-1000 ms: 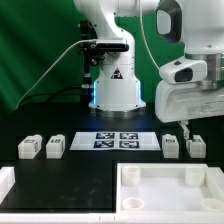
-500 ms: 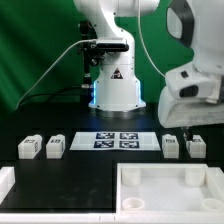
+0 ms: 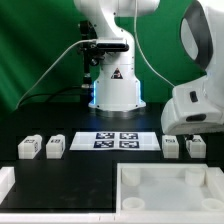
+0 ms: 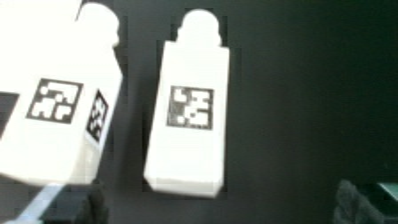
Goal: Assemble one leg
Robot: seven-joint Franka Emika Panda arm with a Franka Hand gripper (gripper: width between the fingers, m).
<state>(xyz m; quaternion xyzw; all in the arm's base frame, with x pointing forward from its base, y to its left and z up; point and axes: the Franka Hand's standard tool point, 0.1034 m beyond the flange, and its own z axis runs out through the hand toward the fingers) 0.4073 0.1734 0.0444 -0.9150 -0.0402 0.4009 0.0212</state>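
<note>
Lowered arm (image 3: 197, 108) now hides claw above two legs (image 3: 171, 146).

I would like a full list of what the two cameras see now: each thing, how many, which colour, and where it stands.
legs: four, white with black-and-white tags; two at the exterior view's left of the marker board, two at its right.
marker board: one, white with tags; middle of the table.
tray-like piece: one, white, raised rim; front, exterior view's right.
another piece: one, white; front left corner, cut off by the frame.
table: one, black.
backdrop: green; behind.
robot base: one, white; behind the marker board.
gripper: one, open; above the right two legs.
</note>
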